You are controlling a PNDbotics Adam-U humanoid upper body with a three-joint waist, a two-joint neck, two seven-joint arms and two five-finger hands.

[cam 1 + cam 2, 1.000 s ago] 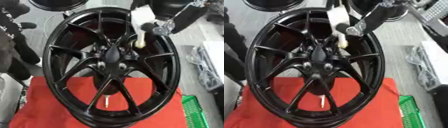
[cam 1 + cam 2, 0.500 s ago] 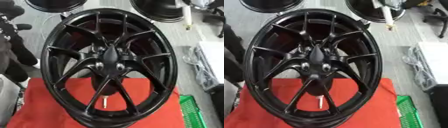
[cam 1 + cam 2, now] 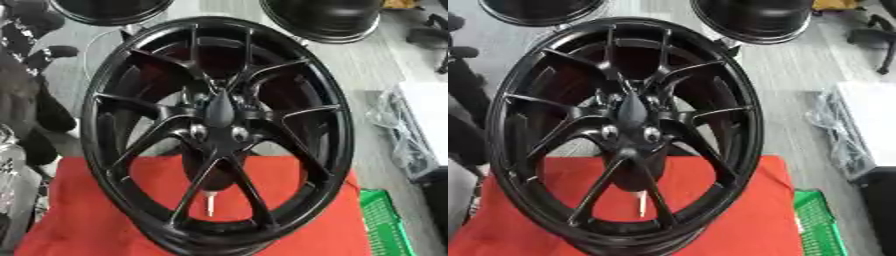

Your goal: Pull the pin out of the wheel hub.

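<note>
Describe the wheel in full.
The wheel is glossy black, metal by its look, with thin forked spokes running from a central hub to a deep rim. Two silver lug nuts show on the hub. It stands upright, tilted slightly, its lower edge on a red cloth. No hand touches it.

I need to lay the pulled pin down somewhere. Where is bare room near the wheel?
Bare red cloth lies at the lower left of the black spoked wheel, and a narrower strip at its lower right beside the green basket. The grey floor on the right is open. It is crowded behind, by two more black wheels.
</note>
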